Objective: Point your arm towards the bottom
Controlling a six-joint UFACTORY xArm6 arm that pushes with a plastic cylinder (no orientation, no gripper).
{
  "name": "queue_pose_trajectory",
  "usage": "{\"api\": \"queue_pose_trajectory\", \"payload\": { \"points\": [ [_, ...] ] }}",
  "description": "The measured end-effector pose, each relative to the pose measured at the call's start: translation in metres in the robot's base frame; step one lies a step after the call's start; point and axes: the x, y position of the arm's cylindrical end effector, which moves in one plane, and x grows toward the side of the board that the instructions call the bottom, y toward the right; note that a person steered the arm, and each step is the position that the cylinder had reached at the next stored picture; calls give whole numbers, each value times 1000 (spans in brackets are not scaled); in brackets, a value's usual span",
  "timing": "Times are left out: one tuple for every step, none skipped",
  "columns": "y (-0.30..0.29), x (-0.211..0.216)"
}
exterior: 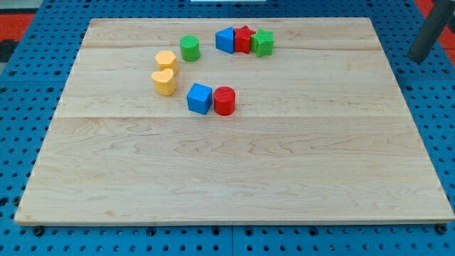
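My tip (417, 59) is at the view's top right, just off the wooden board (234, 185), over the blue pegboard table, far right of all the blocks. Near the view's top a blue block (225, 40), a red block (244, 39) and a green block (262, 43) sit touching in a row. A green cylinder (189, 48) stands to their left. A yellow hexagon block (166, 60) sits just above a yellow heart block (163, 82). A blue cube (200, 98) touches a red cylinder (224, 100) on its right.
The blue perforated table (21, 142) surrounds the board on all sides. A red surface (18, 18) shows at the view's top left corner.
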Motion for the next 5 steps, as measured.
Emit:
{"api": "queue_pose_trajectory", "payload": {
  "points": [
    [0,0],
    [0,0],
    [-3,-7],
    [-30,-27],
    [-73,-43]
  ]
}}
